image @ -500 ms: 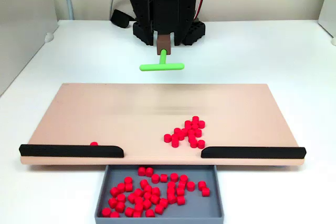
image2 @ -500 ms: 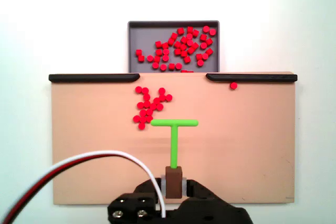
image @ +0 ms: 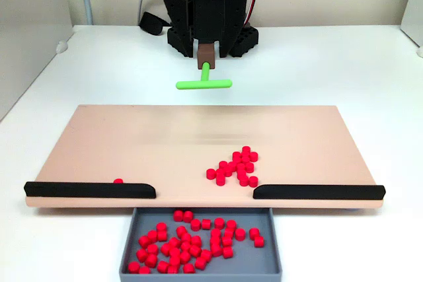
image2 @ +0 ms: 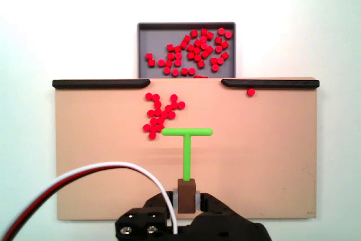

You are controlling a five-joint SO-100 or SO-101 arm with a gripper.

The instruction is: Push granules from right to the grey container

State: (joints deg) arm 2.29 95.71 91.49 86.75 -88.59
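Green plastic T-shaped tool (image2: 186, 142) clamped in black gripper (image2: 186, 191). Tiny red plastic granules (image2: 159, 113) clustered on tan board (image2: 271, 156), near gap before shallow grey plastic container (image2: 145, 40). Risk: off-centre push, pellets scattered behind black bars (image2: 269, 83).

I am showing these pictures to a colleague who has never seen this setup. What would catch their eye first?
Most likely the bright red granules heaped in the grey container at the tan board's slotted edge, with a smaller cluster left on the board. Next, the green T-shaped tool on the arm, its bar beside that cluster. One stray granule sits against a black bar.
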